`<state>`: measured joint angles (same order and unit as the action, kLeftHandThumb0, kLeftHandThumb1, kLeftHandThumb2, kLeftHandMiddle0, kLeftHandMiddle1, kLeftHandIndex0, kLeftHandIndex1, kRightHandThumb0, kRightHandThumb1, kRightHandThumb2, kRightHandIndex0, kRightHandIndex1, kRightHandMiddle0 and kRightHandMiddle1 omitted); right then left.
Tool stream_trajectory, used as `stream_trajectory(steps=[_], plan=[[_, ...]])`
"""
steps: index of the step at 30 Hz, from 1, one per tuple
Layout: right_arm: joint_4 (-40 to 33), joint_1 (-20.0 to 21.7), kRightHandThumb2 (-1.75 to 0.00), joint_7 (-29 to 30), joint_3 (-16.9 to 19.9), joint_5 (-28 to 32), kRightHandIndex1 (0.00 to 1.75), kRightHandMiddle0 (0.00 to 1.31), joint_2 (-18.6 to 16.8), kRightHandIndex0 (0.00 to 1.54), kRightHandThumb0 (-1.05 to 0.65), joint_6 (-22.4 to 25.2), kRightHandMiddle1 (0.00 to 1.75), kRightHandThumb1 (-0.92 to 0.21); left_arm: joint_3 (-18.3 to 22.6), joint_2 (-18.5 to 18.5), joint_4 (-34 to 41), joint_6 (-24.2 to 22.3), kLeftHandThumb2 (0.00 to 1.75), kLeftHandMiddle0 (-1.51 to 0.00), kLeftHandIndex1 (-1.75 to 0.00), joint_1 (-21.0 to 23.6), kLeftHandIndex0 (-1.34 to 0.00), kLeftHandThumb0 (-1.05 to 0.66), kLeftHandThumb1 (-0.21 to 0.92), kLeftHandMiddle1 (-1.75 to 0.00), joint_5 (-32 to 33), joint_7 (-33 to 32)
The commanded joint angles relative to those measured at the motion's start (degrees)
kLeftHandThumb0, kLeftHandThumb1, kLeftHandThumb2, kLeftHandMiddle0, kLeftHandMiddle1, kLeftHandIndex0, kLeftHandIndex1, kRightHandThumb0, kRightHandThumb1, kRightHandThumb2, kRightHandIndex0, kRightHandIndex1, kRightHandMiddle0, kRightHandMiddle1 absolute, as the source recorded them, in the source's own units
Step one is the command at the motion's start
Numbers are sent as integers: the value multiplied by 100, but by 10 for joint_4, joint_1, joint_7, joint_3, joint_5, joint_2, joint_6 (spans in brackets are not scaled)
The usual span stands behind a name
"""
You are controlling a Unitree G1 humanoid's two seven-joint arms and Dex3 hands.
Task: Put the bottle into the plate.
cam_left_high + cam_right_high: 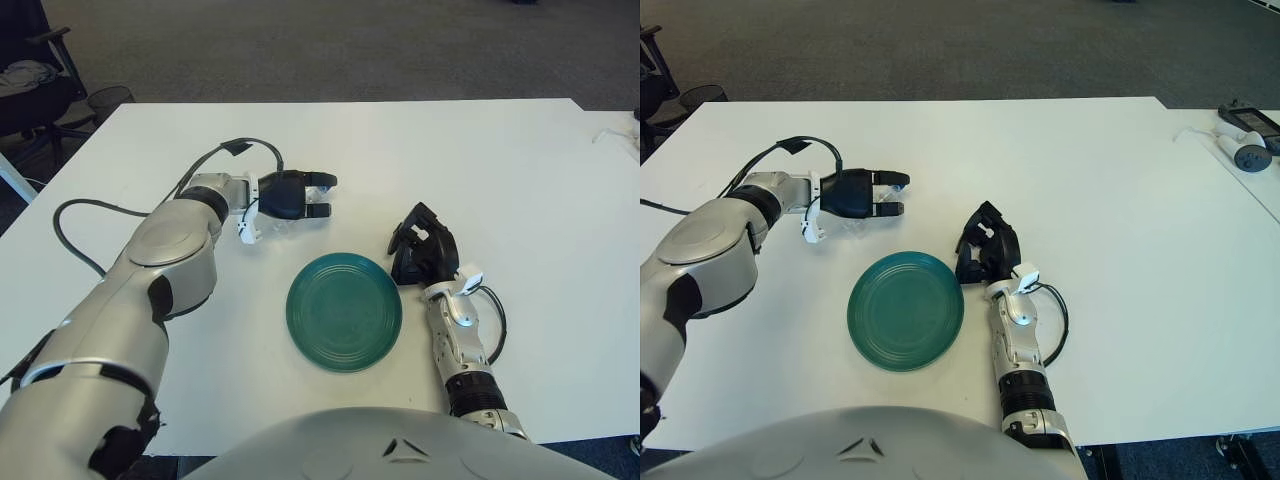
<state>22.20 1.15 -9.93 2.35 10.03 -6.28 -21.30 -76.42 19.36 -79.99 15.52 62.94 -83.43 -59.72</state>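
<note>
A clear plastic bottle (317, 192) lies under my left hand (322, 195) at the table's left centre. Only a pale end between the black fingers and a glassy patch below the palm show. The fingers are curled around it from above. Whether the bottle has left the table cannot be told. The dark green plate (344, 311) sits nearer me, below and to the right of that hand, with nothing on it. My right hand (418, 250) shows beside the plate's upper right rim, fingers curled and holding nothing.
The white table (480, 160) stretches far back and right. A black cable (70, 215) loops beside my left arm. An office chair (30, 80) stands off the table's left corner. Small devices (1245, 150) lie on a second table at the far right.
</note>
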Motion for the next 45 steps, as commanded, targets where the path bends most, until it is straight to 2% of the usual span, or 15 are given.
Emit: stream_trajectory(steps=[1,5,10,17,26,45], plan=[[77,-91,-165,5,17,8,169,60,5,86,0,61,175,-1,-3,4,-4,-13,112,-55,-170,-24,-33,-10,41,-148,-3,29],[77,-91,-165,5,17,7,168,61,7,87,0,64,175,-1,-8,2,-6,-26,126,-61,-174,-29,-36,-3,34,-165,-7,50],[75,-91,-165,8,17,6,167,61,9,88,0,73,175,0,-10,-2,-7,-29,136,-67,-164,-32,-48,-1,26,-173,-7,67],[72,-91,-166,10,16,6,167,61,11,88,0,83,175,0,-6,-3,-7,-21,139,-70,-155,-36,-58,-1,20,-175,-2,66],[74,-90,-165,4,17,9,167,61,12,88,0,85,175,0,-4,-2,-6,-24,143,-73,-151,-41,-63,-1,16,-175,1,56],[78,-88,-164,12,16,1,166,61,13,88,0,86,175,-1,17,-2,-6,-16,147,-75,-154,-52,-63,-1,14,-175,31,73]])
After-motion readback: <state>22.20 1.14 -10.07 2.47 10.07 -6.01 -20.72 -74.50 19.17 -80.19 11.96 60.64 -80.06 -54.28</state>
